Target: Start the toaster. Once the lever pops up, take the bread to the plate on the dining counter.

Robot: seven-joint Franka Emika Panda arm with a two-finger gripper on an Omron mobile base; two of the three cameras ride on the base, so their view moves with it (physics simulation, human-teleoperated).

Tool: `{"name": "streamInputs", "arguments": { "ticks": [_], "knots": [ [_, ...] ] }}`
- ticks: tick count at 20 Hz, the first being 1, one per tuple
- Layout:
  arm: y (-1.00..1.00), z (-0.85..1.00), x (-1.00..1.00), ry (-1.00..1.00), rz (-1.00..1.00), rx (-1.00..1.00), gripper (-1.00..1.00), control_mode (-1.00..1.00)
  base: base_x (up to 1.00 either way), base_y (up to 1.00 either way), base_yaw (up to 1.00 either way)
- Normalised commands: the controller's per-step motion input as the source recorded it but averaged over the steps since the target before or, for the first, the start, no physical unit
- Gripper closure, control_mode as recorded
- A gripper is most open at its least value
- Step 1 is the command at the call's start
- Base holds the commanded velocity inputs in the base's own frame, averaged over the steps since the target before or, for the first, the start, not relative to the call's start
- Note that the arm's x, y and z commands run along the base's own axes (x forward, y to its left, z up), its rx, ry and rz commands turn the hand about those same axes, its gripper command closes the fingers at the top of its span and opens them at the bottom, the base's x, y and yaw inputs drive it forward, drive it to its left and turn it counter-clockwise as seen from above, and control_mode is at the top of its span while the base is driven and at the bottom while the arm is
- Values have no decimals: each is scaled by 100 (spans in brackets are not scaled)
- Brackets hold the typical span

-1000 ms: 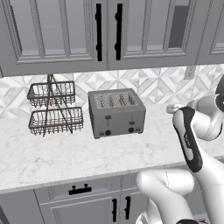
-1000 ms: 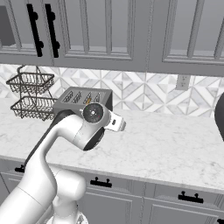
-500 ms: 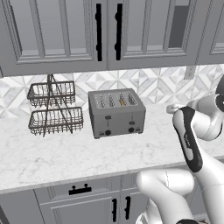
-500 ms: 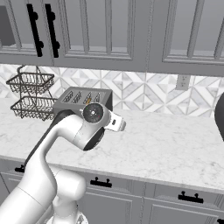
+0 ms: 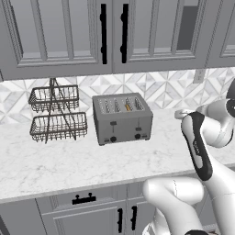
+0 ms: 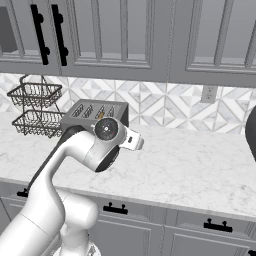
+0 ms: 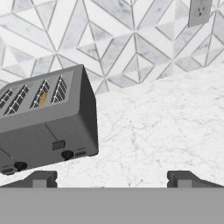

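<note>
- The toaster [image 5: 122, 118] sits on the desk [image 5: 69, 165] against the tiled wall, at the centre of the left base view, with the wire basket [image 5: 57, 114] just beside it on its left in the frame.
- From the hand's own camera, the toaster [image 7: 46, 117] lies to the left and middle of the frame, tilted because the hand is rolled. So the hand is off to the toaster's right side and well apart from it, touching nothing.
- The toaster's long axis runs along the wall; the two levers and two knobs face out toward the room, and a bit of tan bread [image 5: 128, 107] shows in one of the right-hand slots.
- The hand [image 7: 111, 177] has its two fingertips spread wide, one at the lower left and one at the lower right of its view, with bare marble between them and nothing held.
- The arm is folded, its forearm hanging over the desk at the right of the left base view, wrist aimed at the wall.
- My guess is the next move is to stay still and wait for the lever in front of the bread's slot, already down, to pop up.
</note>
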Motion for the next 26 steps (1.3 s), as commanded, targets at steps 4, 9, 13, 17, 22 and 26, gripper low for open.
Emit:
{"name": "streamInputs", "arguments": {
  "ticks": [4, 9, 13, 17, 22, 26],
  "knots": [
    [0, 0, 0, 0, 0, 0, -100, -100, 0, 0, 0],
    [0, 0, 0, 0, 0, 0, -100, -100, 0, 0, 0],
    [0, 0, 0, 0, 0, 0, -100, -100, 0, 0, 0],
    [0, 0, 0, 0, 0, 0, -100, -100, 0, 0, 0],
    [0, 0, 0, 0, 0, 0, -100, -100, 0, 0, 0],
    [0, 0, 0, 0, 0, 0, -100, -100, 0, 0, 0]
  ]
}}
